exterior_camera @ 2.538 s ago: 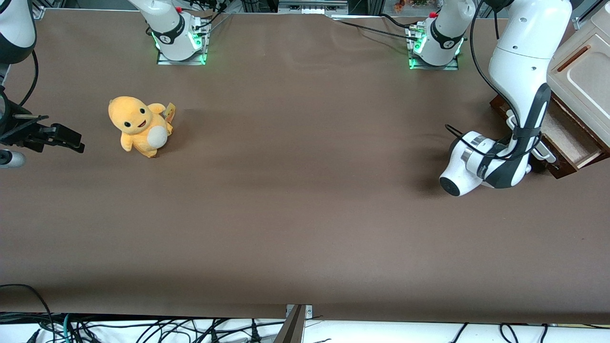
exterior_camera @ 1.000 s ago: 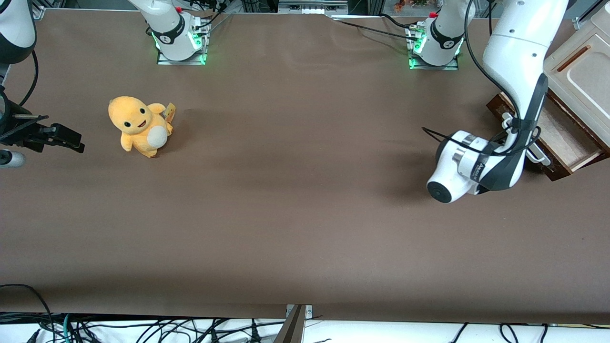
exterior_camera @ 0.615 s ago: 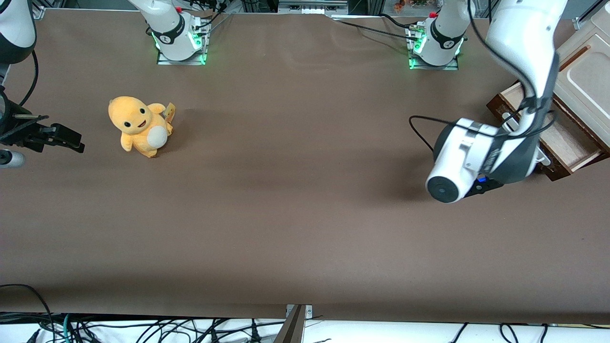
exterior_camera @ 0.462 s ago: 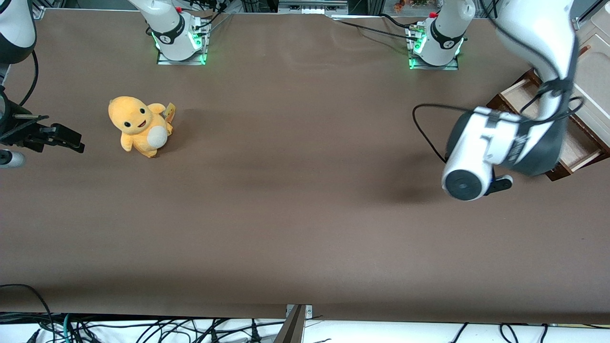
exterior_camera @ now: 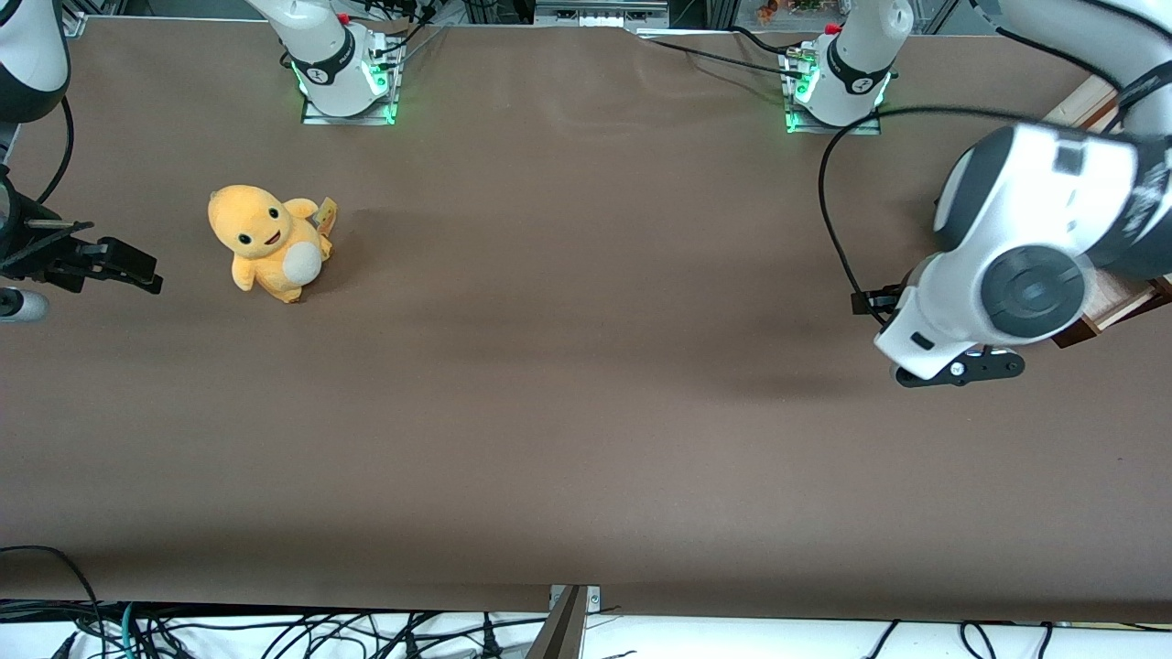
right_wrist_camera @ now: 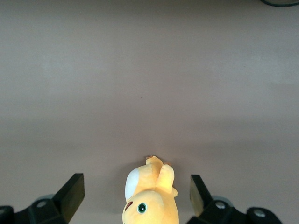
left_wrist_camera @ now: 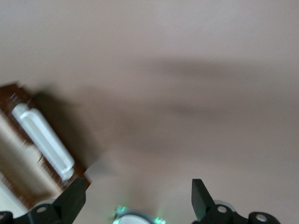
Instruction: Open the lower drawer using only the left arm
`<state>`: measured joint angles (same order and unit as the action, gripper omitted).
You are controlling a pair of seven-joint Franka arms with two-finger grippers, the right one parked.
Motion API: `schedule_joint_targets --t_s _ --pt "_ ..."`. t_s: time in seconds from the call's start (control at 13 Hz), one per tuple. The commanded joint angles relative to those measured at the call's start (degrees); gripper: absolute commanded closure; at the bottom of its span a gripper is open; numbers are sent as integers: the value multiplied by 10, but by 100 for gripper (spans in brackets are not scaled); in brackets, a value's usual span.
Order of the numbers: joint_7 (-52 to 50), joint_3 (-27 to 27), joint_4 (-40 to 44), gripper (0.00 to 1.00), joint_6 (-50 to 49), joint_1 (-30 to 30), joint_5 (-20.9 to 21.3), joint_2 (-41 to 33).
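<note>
The lower drawer (left_wrist_camera: 32, 154) sits at the working arm's end of the table (exterior_camera: 568, 366). It is pulled out, so the pale wood inside shows. Its long white bar handle (left_wrist_camera: 43, 141) runs across the dark-brown front, and in the left wrist view that bar lies on a slant. The picture there is smeared, so the wood edges look fuzzy.

In the front view the drawer is nearly all hidden — the big white left arm (exterior_camera: 1025, 265) hangs in front of it. Only a small brown and pale corner (exterior_camera: 1112, 307) peeks out beside the arm's round grey cap. A black cable (exterior_camera: 833, 210) loops up from the wrist.

The tool (left_wrist_camera: 139, 196) is up in the air above the bare table, near the drawer's front but not touching the handle. Its two black fingers (left_wrist_camera: 71, 198) are spread wide apart, with nothing between them.

A yellow plush toy (exterior_camera: 267, 243) sits well apart, toward the parked arm's end of the table.
</note>
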<state>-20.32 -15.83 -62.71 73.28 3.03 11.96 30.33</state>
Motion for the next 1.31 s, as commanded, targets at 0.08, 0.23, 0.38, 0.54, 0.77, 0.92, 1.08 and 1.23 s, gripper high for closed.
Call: schedule_joint_targets --t_s 0.08,0.23,0.38,0.54,0.77,0.92,1.08,1.23 --pt "63 7 -32 0 61 -7 -56 -89" --pt "64 38 -100 0 117 -8 -81 -154" --pt "76 61 -195 0 179 -18 -127 -220" --pt "127 80 -269 0 221 -19 -129 -270" --pt "145 89 -358 0 261 -27 -109 -322" --pt "150 88 -386 0 274 -29 -102 -340" --pt "157 88 -383 0 273 -29 -106 -338" --pt "157 89 -375 0 267 -29 -107 -336"
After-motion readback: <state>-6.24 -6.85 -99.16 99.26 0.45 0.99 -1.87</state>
